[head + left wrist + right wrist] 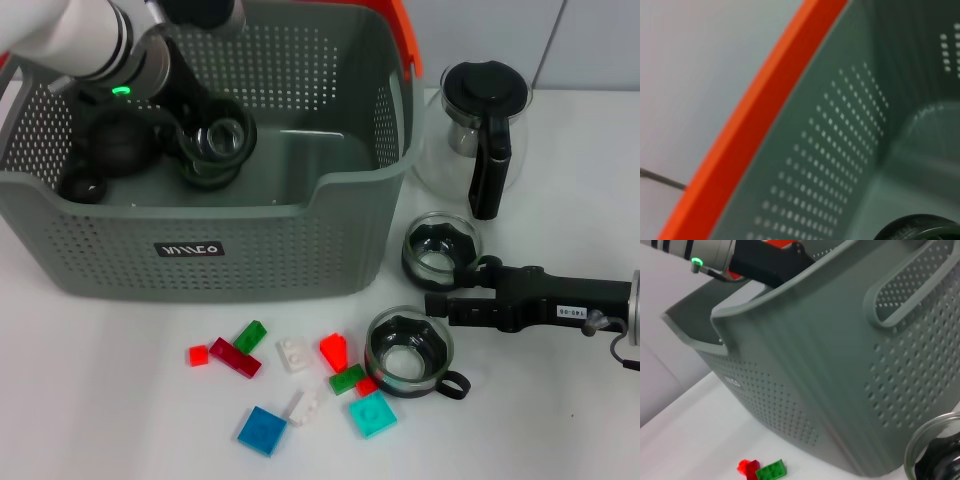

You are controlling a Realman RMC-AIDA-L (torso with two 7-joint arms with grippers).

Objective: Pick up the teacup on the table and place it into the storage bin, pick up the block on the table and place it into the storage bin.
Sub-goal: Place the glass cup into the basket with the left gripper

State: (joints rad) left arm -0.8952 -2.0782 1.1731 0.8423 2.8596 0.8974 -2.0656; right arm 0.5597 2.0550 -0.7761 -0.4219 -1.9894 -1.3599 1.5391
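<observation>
The left gripper (215, 140) is reaching down inside the large grey perforated storage bin (200, 290) with the orange handle, and its black fingers are closing around a small glass teacup with a black collar (225, 138), low near the bin floor – so I judge that the placing step for one teacup is in hand. The cup seems to be held and not yet released; next the fingers should be opening and the arm rising straight up, clear of the bin wall. Two dark rounded items (105, 155) are lying at 9 o'clock from this cup, inside the bin. The right gripper (440, 300) is resting low on the white table (120, 420), between two other glass teacups – one (441, 248) at 12 o'clock from its tip, the other (408, 352) at 7 o'clock; its fingers are apart. The small coloured plastic blocks (290, 375) are lying scattered at 6 o'clock from the bin, still waiting. A glass pot with a black lid (478, 125) is standing at 3 o'clock from the bin.
</observation>
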